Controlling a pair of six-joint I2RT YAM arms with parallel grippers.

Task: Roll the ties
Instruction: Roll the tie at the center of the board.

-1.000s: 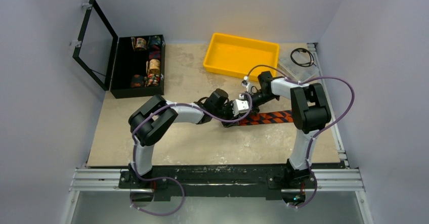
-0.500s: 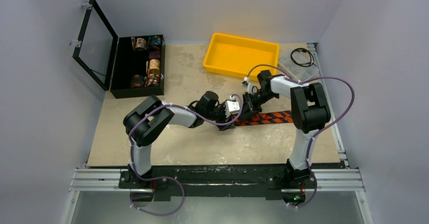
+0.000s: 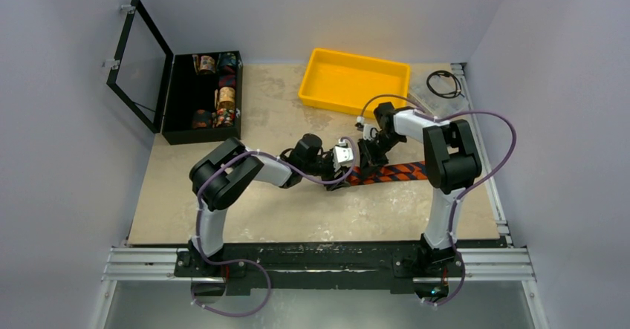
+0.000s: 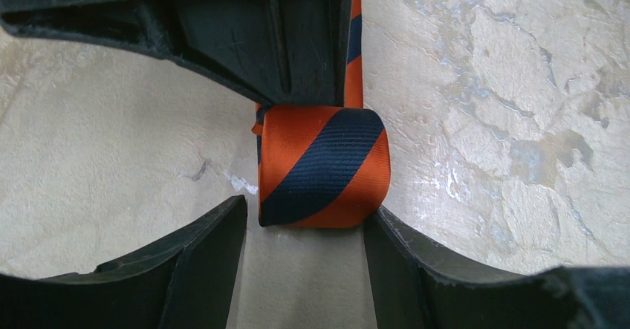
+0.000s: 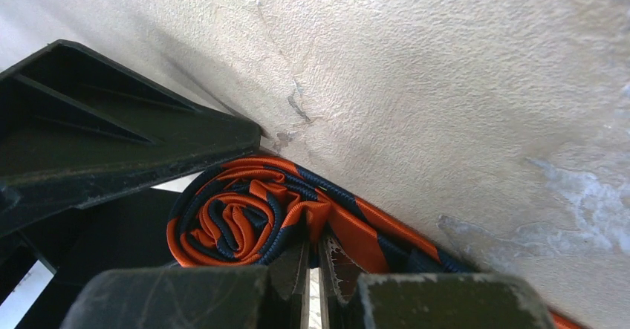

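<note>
Pale grey walls [image 3: 67, 158] enclose a mottled beige table [image 3: 282, 210], stone-patterned and scuffed in places.

1. Left arm [image 3: 223, 180] and right arm [image 3: 449, 154]: both are bent inward so their wrists meet mid-table over the one item being worked.
2. Yellow tray [image 3: 307, 78]: far side, well apart from the work.
3. Black case [image 3: 182, 91]: far left, lid raised. Patterned fabric rolls [image 3: 225, 97] stand in its compartments; I judge it to be storage for finished pieces.
4. Necktie [image 3: 397, 171]: orange-red and navy diagonal stripe. Its flat length runs rightward on the table under the right arm. Its left end is wound into a roll [image 4: 323, 167] lying between the two grippers.
5. Left gripper [image 4: 303, 216]: jaws apart, straddling the roll. One finger appears to touch its edge and the other stands just clear, probably to cage the coil so it cannot spring loose.
6. Right gripper [image 5: 312, 269]: jaws closed together, set against the roll where the tail leaves it. Whether fabric is nipped between them I cannot tell.

Much length lies unwound; I judge the rolling partly done.
</note>
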